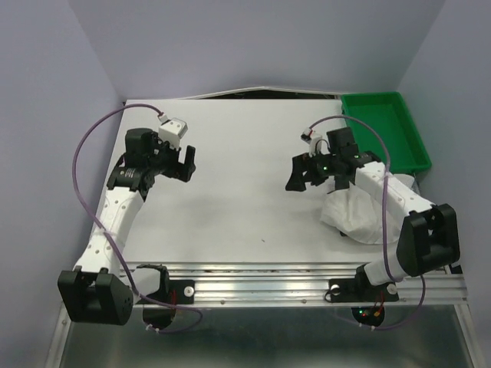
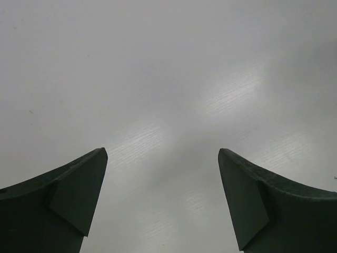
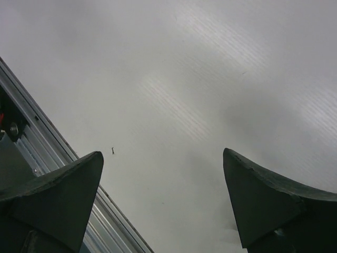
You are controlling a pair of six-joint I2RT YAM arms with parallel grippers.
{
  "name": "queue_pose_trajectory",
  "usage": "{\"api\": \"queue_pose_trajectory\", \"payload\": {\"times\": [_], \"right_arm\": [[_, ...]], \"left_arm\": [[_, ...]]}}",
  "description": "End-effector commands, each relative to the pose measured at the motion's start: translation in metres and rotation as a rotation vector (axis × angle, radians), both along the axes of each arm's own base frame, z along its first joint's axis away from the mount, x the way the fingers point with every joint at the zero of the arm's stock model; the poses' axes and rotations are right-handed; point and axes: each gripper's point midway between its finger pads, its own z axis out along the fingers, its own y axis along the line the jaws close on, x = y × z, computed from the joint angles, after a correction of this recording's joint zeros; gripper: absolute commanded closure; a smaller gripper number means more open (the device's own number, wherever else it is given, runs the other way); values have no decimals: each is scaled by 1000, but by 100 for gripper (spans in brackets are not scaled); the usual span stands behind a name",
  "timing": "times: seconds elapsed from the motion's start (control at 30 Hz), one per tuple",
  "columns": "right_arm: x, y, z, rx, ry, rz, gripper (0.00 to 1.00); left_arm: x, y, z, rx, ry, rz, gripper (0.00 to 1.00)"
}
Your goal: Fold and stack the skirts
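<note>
A white crinkly skirt [image 1: 354,216] lies in a bunched heap on the table at the right, partly hidden under my right forearm. My right gripper [image 1: 299,175] hovers left of the heap, open and holding nothing. The right wrist view shows that gripper [image 3: 163,154] with its jaws spread wide over bare table. On the left side, my left gripper [image 1: 186,162] hangs above the table, also open. In the left wrist view the left gripper [image 2: 162,153] has only the white tabletop between its dark fingers [image 2: 73,195].
A green plastic tray [image 1: 383,130] stands at the back right corner. The white table [image 1: 238,207] is walled by pale lavender panels at the left, back and right. A metal rail [image 1: 291,280] runs along the near edge, seen also as the rail [image 3: 47,153] in the right wrist view.
</note>
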Motion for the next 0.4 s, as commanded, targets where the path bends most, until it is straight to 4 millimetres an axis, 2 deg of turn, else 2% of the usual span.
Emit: {"api": "queue_pose_trajectory", "payload": {"times": [0.0,0.03,0.1,0.23,0.37], "right_arm": [[-9,37,-4,16,-91,34,0],[-17,37,-15,9,-74,43,0],[-20,37,-17,-3,-93,49,0],[-23,34,-14,-14,-95,47,0],[-22,36,-5,-3,-109,48,0]], "left_arm": [[-13,12,-16,83,-29,7,2],[-15,13,-20,85,-17,14,1],[-21,14,-28,84,2,16,1],[-24,15,-31,85,-12,28,1],[-17,16,-29,109,-21,43,1]]}}
